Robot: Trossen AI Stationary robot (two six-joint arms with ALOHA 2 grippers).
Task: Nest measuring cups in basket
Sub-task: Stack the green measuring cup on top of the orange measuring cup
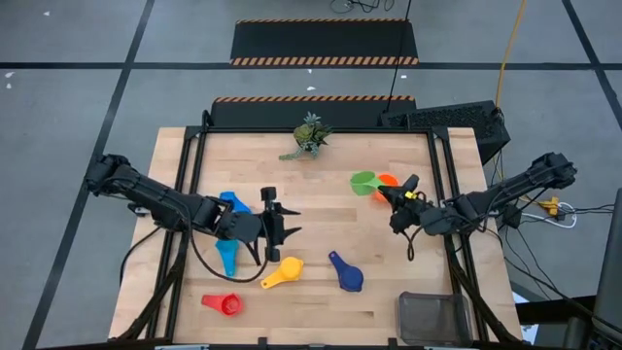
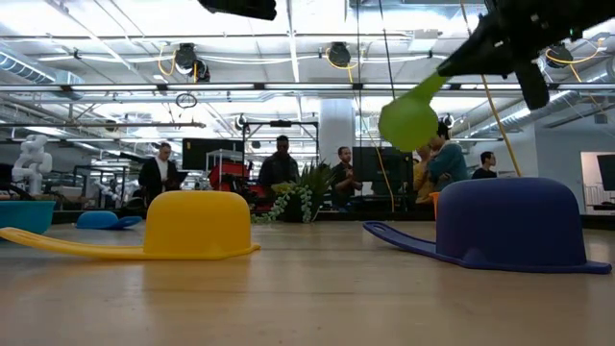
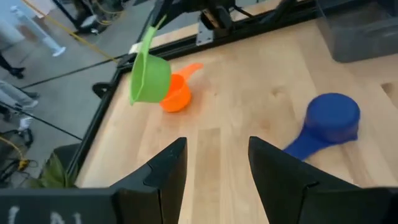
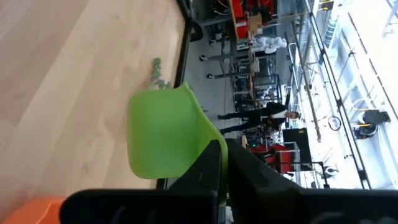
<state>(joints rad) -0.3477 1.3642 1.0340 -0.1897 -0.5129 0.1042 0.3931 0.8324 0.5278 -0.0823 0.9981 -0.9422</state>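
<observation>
Right gripper (image 1: 397,192) is pinching the green cup (image 1: 364,181) by its handle, lifting it clear above the orange cup (image 1: 386,181); left gripper (image 1: 284,223) is waiting open, empty.

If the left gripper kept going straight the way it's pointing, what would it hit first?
Probably bare table. The open left gripper points across the table; its wrist view shows empty wood straight ahead, with the orange cup off to one side and the dark blue cup to the other.

The table (image 1: 321,292) is pale, matt wood; the green measuring cup (image 3: 149,73) (like the rest) looks smooth plastic.
</observation>
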